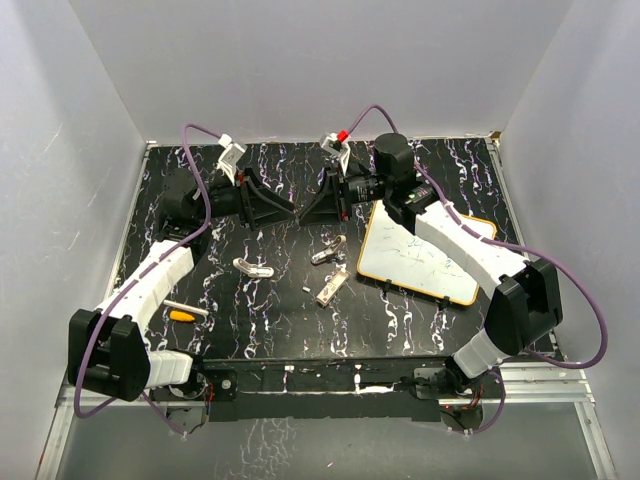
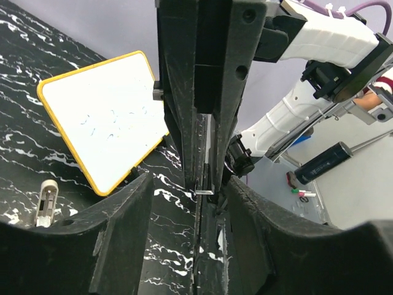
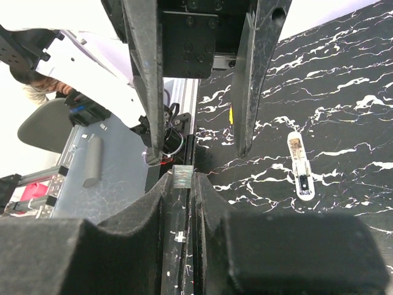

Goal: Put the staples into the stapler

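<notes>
Marbled table (image 1: 280,325) holds whiteboard (image 1: 425,262), staplers (image 1: 252,267), pen (image 1: 190,309), orange cap (image 1: 181,316).

Two matching arms in white and black.
The left arm (image 1: 150,280) and right arm (image 1: 470,250) have white shells, black joint housings and black bases, with a purple cable (image 1: 375,108) looping along each. The left claw (image 1: 285,210) and right claw (image 1: 312,208) have long, scuffed matt-black fingers on black bodies with small screws.

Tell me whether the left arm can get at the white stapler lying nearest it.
Probably yes: the stapler lies on the table well below the left fingers, which stand open, the right claw's staples between.
</notes>
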Motion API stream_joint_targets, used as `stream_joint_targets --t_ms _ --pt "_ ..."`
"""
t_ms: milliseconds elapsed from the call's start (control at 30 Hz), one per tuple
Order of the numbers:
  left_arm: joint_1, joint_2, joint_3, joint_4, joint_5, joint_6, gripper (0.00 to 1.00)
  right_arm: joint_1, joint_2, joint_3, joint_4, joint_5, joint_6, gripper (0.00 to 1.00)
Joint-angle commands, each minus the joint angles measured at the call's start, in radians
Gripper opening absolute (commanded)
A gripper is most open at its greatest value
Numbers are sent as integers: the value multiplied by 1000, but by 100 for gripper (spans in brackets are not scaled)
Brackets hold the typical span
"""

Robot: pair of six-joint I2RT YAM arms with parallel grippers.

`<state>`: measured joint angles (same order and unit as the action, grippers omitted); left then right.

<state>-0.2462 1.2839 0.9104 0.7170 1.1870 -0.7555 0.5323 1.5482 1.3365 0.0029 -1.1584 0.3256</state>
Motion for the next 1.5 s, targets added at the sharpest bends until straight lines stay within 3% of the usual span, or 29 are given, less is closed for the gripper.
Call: stream_joint_targets --t_ms 0,267,667,1200,1467 --pt "-6 -14 43 -105 -20 38 48 -8 -8 19 72 -10 30 16" --pt "-14 -14 61 -158 -17 53 44 -14 -6 12 85 -1 48 16" --pt "-18 -17 42 -55 1 -25 42 -14 -4 1 105 3 63 16" --pt "-26 -19 50 -103 -4 -4 41 -14 12 7 118 13 76 16" --pt "-31 -20 55 -125 -2 11 35 -14 15 10 118 18 80 16"
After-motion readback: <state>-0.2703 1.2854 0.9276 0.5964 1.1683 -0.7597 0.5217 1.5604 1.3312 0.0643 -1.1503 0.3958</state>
